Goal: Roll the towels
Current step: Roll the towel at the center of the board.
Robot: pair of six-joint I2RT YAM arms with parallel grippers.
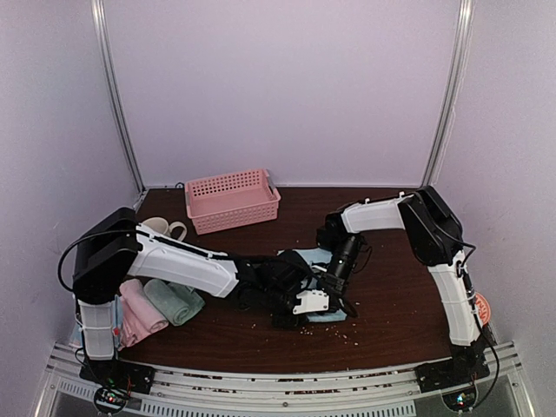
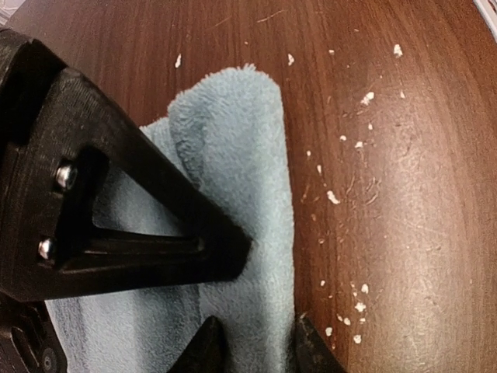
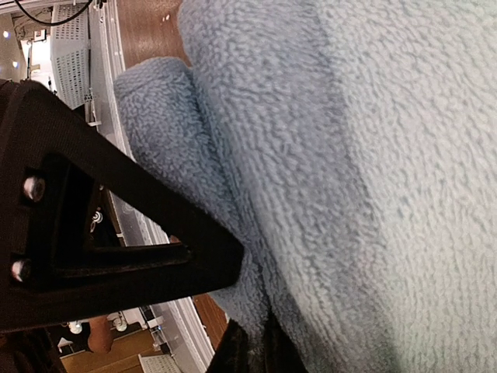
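A light blue towel (image 1: 310,255) lies mid-table, partly under both grippers. In the left wrist view its near edge is rolled into a thick fold (image 2: 233,155) on the brown table. My left gripper (image 2: 256,353) has that fold between its two fingertips; from above it (image 1: 300,308) sits at the towel's front. My right gripper (image 3: 256,350) pinches a thin layer of the same towel (image 3: 373,155), its fingers nearly together, and it (image 1: 334,282) sits over the towel's right side. A rolled pink towel (image 1: 139,308) and a rolled sage green towel (image 1: 174,300) lie at the front left.
A pink perforated basket (image 1: 233,200) stands at the back, left of centre. A white mug (image 1: 165,228) sits behind the left arm. White crumbs (image 2: 361,295) are scattered on the wood in front of the towel. White walls close in the table on three sides.
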